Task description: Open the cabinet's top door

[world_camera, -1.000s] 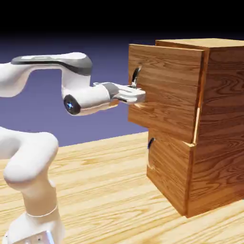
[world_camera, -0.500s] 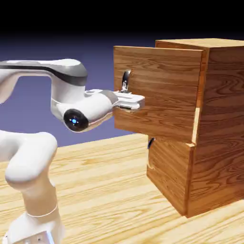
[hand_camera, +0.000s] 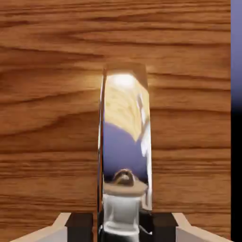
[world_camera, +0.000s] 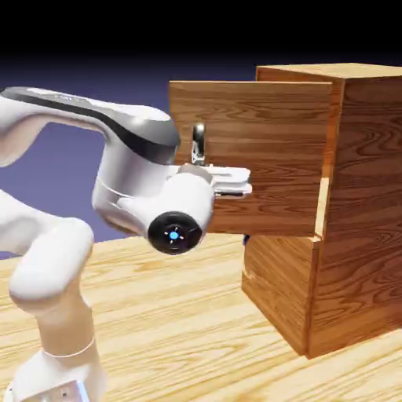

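Cabinet, tall box w/ glossy reddish-brown grain, stands on the exterior view's right, on the pale wood table. White arm comes in from the exterior view's left, its wrist in front of the top door w/ a round black cap & blue light facing the camera. Top door stands open, swung out from the cabinet's front; its free edge is toward the exterior view's left, its other edge at the cabinet body, w/ a bright strip showing there. Lower door, below it, sits against the cabinet front, partly hidden behind the top door. Gripper is closed in on the top door's handle, jaws narrow, one fingertip either side of its near end. Handle is shiny, curved metal, upright on the door near the free edge; in the hand view it mirrors pale wood & blue-violet backdrop.
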You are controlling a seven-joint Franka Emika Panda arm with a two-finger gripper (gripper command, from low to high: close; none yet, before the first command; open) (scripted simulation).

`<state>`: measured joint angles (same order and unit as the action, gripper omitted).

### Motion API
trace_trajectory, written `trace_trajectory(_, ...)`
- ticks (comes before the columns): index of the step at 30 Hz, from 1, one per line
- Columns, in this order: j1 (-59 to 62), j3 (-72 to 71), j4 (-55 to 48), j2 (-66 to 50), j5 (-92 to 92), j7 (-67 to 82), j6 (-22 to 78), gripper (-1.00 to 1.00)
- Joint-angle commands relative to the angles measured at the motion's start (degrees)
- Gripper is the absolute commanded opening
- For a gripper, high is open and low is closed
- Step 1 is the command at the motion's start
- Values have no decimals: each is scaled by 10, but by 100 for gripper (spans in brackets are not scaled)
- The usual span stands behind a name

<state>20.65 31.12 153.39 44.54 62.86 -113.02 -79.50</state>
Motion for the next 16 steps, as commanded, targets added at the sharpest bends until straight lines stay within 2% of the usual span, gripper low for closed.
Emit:
trace_trajectory(1, -11, 17, -19, -21, -14, 8, 22, -100)
trace_trajectory(14, -148, 195, -260, -281, -109, 128, 292, -100)
trace_trajectory(15, -148, 195, -260, -281, -109, 128, 292, 100)
trace_trajectory(16, -148, 195, -260, -281, -109, 128, 292, 100)
